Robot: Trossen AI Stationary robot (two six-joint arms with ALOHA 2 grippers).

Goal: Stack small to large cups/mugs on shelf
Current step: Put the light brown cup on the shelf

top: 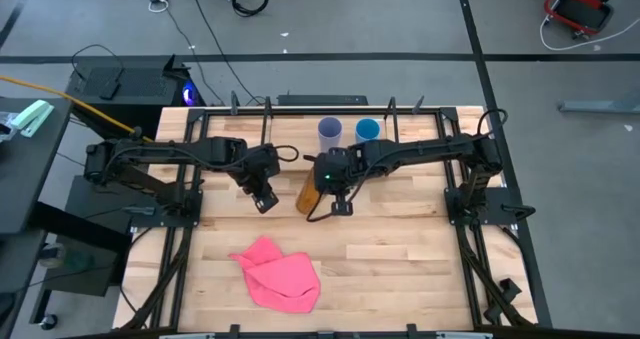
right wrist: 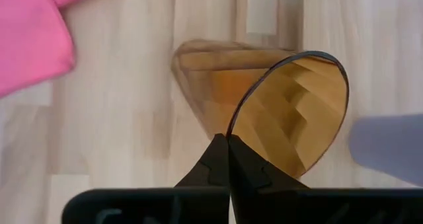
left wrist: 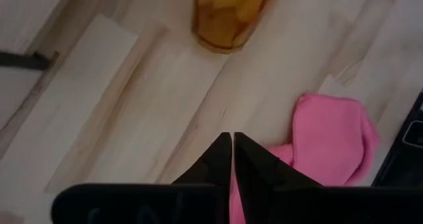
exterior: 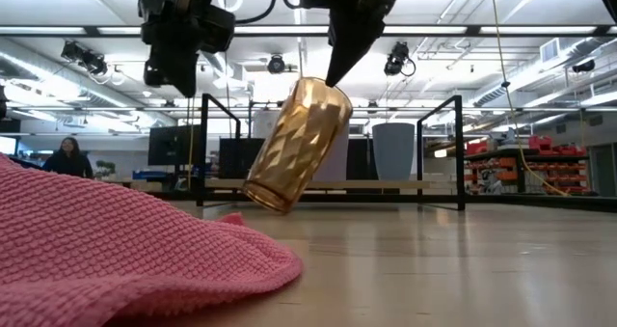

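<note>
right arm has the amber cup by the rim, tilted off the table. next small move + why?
Probably carry the amber cup back toward the shelf, levelling it on the way. The right gripper pinches its rim, and the cup hangs tilted above the table, while the lavender cup and blue cup already stand at the back. The left gripper waits shut nearby.

1. Three handleless cups are counted: one translucent amber-brown point(top: 307, 193), one lavender point(top: 330, 132), one bright blue point(top: 367, 131).
2. One crumpled pink cloth point(top: 280, 274) is seen.
3. One black-legged shelf point(exterior: 328, 184) is seen.
4. Two hands are counted: left hand point(top: 265, 200), right hand point(top: 338, 206).
</note>
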